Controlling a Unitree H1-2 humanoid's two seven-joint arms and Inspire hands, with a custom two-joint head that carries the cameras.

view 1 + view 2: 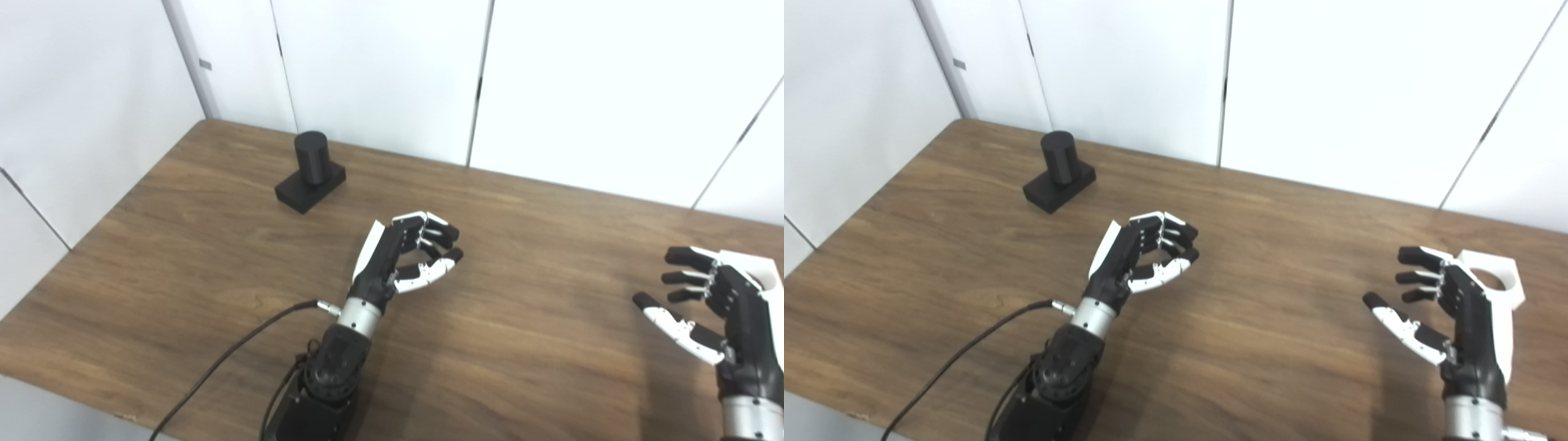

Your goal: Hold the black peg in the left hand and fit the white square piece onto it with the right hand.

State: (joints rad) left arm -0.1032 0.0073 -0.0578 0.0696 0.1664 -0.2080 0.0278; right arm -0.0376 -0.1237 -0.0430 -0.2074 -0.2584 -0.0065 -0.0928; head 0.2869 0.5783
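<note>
Hiding part of the white square piece (1497,278), the right hand (1448,318) sits in front of it near the table's right side; much of its top with the round hole shows in the right eye view, and in the left eye view the piece is cut off by the picture's edge. Whether the hand touches the piece cannot be told. The right forearm runs off the bottom edge in both views.

No brand, label or writing can be read on anything.

The right hand is spread, its fingers (1415,258) apart and pointing left, thumb lower, with nothing grasped between them. The left hand (407,257) hovers over the middle of the wooden table (184,257) with its fingers curled loosely toward the thumb, a gap remaining between the tips, and it holds nothing. A black cable (245,349) leaves its wrist and trails off the bottom edge.

The black peg (311,158) stands upright on its flat black base (309,188) toward the far left of the table, well apart from both hands. White wall panels (380,67) close the scene behind the table.
</note>
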